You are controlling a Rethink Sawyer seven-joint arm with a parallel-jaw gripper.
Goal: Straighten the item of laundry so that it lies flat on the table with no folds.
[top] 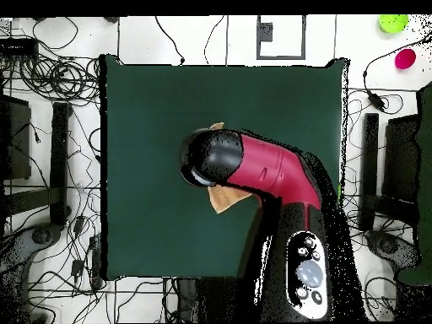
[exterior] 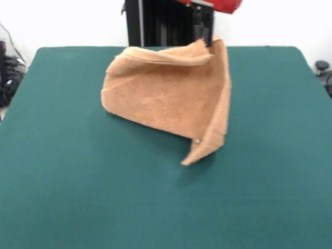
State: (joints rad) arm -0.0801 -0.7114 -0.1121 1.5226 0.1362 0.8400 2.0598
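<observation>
Towel hanging off the gripper — claw pinching its 1 o'clock corner.
Soft, limp terry is drooping onto the table — grab corners.

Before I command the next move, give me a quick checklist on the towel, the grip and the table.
1. Grip: gripper pinches the towel at its top corner: ok.
2. Towel lifted: top edge raised, lower part resting on the table: ok.
3. Towel flat, no folds: right side doubled over, hanging in a fold: not ok.
4. Room to spread: bare table on all sides: ok.
5. Overhead check of the towel: arm covers nearly all of it: cannot tell.
</observation>
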